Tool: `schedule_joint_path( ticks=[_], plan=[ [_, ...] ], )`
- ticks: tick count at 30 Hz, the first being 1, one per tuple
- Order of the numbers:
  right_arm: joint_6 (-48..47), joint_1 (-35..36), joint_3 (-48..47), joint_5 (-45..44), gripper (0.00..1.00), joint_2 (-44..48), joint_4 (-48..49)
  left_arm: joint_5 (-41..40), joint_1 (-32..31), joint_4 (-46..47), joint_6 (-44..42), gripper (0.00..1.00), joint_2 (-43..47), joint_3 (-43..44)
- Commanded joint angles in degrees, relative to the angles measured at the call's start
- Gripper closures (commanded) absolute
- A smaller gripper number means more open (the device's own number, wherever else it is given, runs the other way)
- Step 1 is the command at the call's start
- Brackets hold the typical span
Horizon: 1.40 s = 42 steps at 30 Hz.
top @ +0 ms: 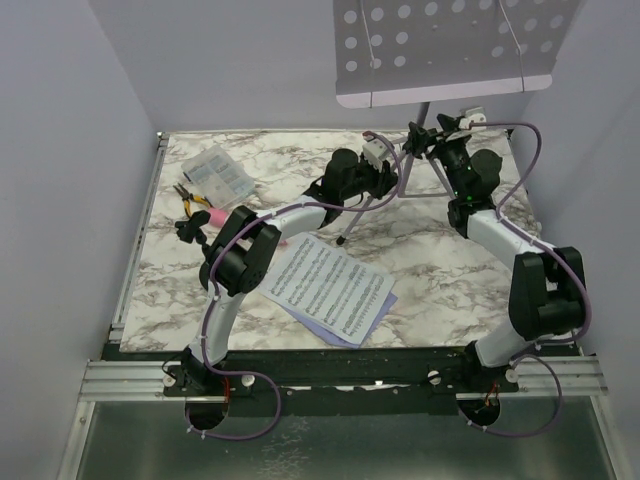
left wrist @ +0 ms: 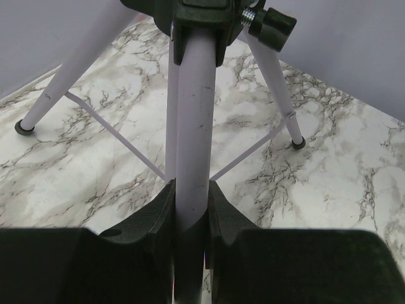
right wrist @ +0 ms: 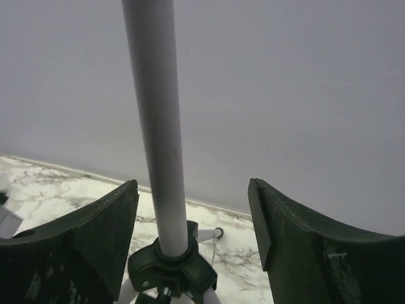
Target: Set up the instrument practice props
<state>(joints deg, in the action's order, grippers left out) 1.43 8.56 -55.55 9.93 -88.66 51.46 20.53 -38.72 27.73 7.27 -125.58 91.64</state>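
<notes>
Lavender perforated music-stand desk [top: 440, 50] stands upright on its thin silver tripod [left wrist: 193, 126], far centre of the marble bench [top: 440, 270]. Left gripper [left wrist: 191, 193] is clamped on one of the tripod legs. Right gripper [right wrist: 193, 190] is open, straddling the upper pole without touching it. Printed sheet-music pages [top: 330, 288] lie flat mid-bench, not yet on the desk. Pink microphone [top: 214, 216] lies at left, partly hidden, unmounted. Judged under half done.

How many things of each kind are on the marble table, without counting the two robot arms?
Music stand: 1
Sheet-music stack: 1
Pink microphone, mostly hidden: 1
Small black mic stand: 1
Clear plastic box: 1
Orange-handled pliers: 1
Total: 6
</notes>
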Motion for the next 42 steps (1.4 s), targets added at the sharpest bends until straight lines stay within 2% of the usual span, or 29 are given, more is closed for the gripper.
schedule_joint_path(
  ticks=[1,4,8,11,14,19,22,30,35,38,42],
  plan=[
    [-3.91,-0.12,-4.76,-3.9,0.32,-5.0,4.76,3.73,-0.5,-14.1,0.4,1.0,-5.26,-2.82],
    [-4.92,-0.12,-8.47,-4.88,0.52,-6.52,1.72,3.43,-0.44,-14.85,-0.41,1.0,-5.64,-2.5],
    [-6.61,0.09,-10.32,-4.13,0.82,-3.88,-2.97,3.85,-0.39,-15.33,-0.33,1.0,-6.61,-1.33],
    [-5.06,0.22,-7.47,-8.55,0.88,1.82,-1.59,4.53,-0.41,-15.31,1.88,1.0,-7.79,-0.34],
    [-5.52,0.36,-6.16,-9.76,0.99,7.21,-3.16,5.37,-0.69,-15.25,3.76,1.0,-8.36,-0.24],
    [-7.94,0.67,-4.61,-16.76,0.99,13.04,-5.98,7.92,-1.67,-15.31,4.69,1.0,-9.48,0.6],
    [-8.24,0.63,-4.29,-23.39,1.0,15.05,-10.83,9.27,-1.8,-15.5,5.42,1.0,-9.89,1.31],
    [-4.51,0.75,0.26,-25.8,0.99,17.68,-18.55,9.28,-1.8,-17.84,4.28,1.0,-10.12,3.14],
    [1.98,1.61,-0.06,-32.31,1.0,18.2,-23.58,7.25,-1.42,-23.33,1.68,1.0,-11.62,11.32],
    [2.74,1.73,0.21,-32.88,0.99,17.69,-25.14,6.53,-0.79,-27.59,-0.24,1.0,-13.95,17.11],
    [3.01,1.72,0.97,-31.9,0.99,15.98,-25.91,5.67,-0.39,-30.27,-1.63,1.0,-13.75,15.37]
  ],
)
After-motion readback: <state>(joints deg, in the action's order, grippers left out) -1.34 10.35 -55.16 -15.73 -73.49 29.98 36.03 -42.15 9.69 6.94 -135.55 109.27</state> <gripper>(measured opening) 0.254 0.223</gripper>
